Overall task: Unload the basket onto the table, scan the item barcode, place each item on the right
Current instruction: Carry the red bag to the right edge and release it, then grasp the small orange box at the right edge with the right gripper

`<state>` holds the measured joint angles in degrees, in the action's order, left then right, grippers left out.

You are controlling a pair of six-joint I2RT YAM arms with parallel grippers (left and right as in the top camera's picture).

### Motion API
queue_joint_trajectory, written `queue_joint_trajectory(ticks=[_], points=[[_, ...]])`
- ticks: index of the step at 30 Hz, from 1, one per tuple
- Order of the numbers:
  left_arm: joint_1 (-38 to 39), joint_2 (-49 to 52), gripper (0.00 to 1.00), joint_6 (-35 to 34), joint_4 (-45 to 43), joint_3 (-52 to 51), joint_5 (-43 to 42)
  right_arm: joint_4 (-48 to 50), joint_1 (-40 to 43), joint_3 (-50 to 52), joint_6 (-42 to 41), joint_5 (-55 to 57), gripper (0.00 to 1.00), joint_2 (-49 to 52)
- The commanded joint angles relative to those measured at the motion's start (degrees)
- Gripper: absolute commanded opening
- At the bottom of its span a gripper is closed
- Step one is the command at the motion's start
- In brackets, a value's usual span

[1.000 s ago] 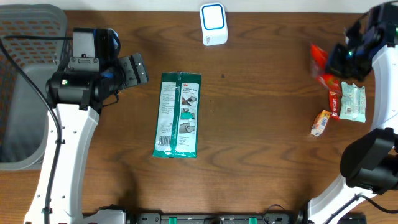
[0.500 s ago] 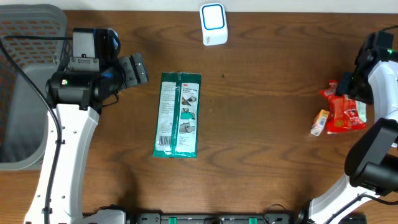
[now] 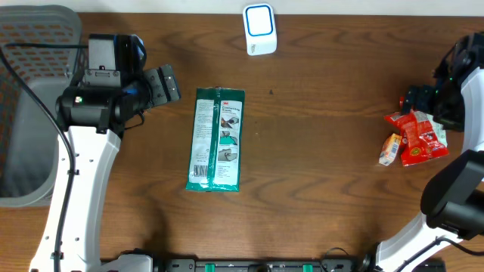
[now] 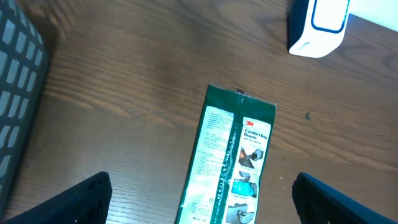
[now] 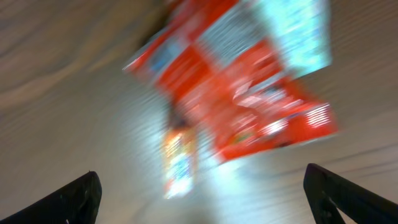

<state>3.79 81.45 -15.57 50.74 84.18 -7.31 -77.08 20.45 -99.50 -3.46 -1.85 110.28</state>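
A long green 3M glove package [image 3: 216,140] lies flat in the middle of the table, label up; in the left wrist view the package [image 4: 233,162] sits between and beyond my fingers. My left gripper [image 3: 162,85] hovers to its upper left, open and empty. The white and blue scanner [image 3: 259,29] stands at the table's far edge. At the right, my right gripper [image 3: 416,99] is open just above a red packet [image 3: 416,136] resting on the table. The right wrist view is motion-blurred; the red packet [image 5: 249,81] lies beyond the open, empty gripper [image 5: 205,205].
A small orange snack pack [image 3: 389,149] lies against the red packet's left side. A grey mesh basket [image 3: 30,45] fills the far left, with its wall [image 4: 18,93] close beside my left gripper. Bare wood separates the green package from the right-hand pile.
My right gripper carried the red packet down and right onto the pile at the table's right side, then opened and let it go. The left arm and green package have not moved.
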Motion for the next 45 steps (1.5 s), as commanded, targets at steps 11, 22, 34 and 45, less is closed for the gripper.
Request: queue_joint_trajectory(ticks=[11, 22, 34, 45], points=[[-0.2, -0.1, 0.93, 0.5, 0.0, 0.2, 0.3, 4.2, -1.4, 15.3, -7.1, -0.5, 0.64, -1.5], [-0.2, -0.1, 0.93, 0.5, 0.0, 0.2, 0.3, 12.8, -6.4, 23.5, -7.8, -1.7, 0.56, -1.5], [-0.2, -0.1, 0.93, 0.5, 0.0, 0.2, 0.3, 18.1, -26.0, 23.1, -8.5, -7.2, 0.5, -4.5], [-0.2, -0.1, 0.93, 0.5, 0.0, 0.2, 0.3, 15.6, -7.9, 23.3, -11.9, -6.2, 0.45, -18.0]])
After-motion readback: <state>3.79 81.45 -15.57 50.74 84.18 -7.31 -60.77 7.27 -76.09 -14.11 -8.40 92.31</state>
